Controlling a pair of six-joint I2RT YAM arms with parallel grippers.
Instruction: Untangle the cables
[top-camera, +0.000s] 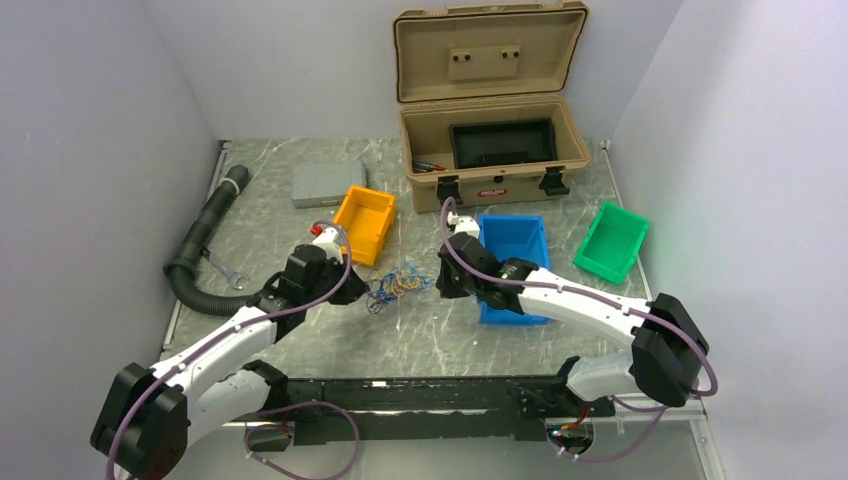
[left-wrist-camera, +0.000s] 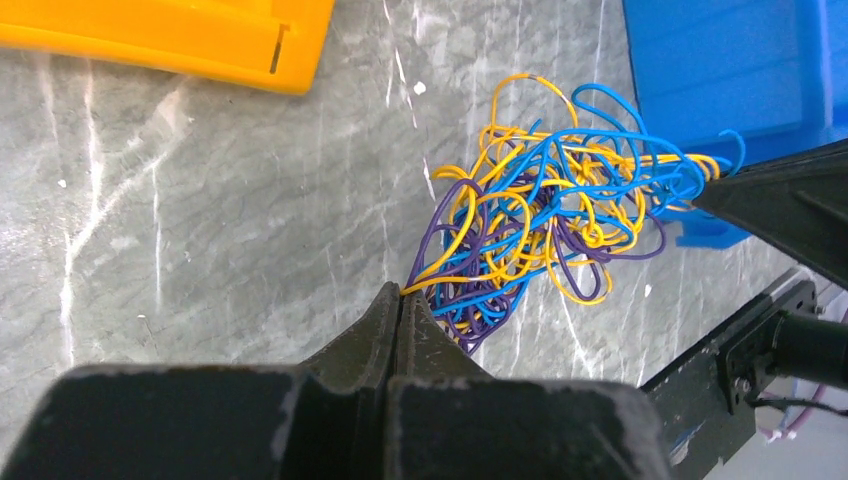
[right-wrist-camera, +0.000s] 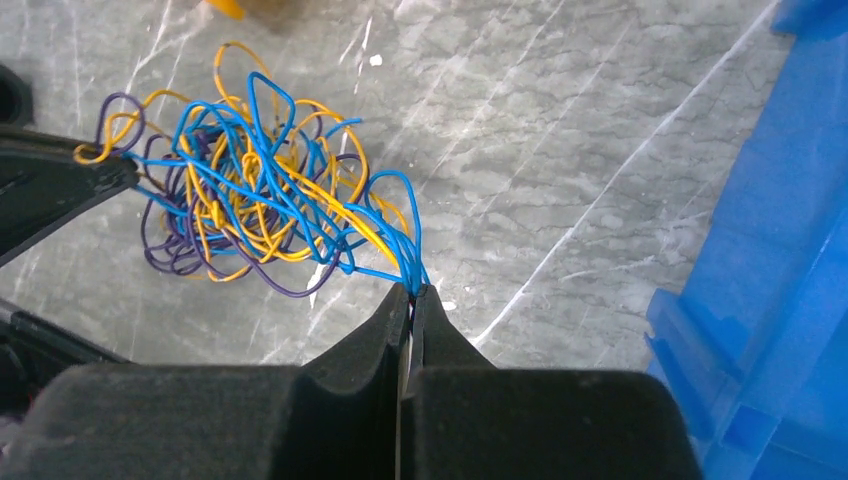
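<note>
Marble table bears toolbox, wrench, hose, orange bin.

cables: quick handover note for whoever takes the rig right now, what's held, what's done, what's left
Left gripper: shut on the cables, pinching yellow and purple strands at one side.
Right gripper: shut on blue strands at the opposite side.
The bunch is between the orange bin and the blue bin.
Done: both sides gripped.
Left: no strand separated yet; the knot needs pulling apart.

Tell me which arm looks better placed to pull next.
Likely left: both grippers pinch the cables, but the left gripper has bare table behind it, while the right gripper backs onto the blue bin.
</note>
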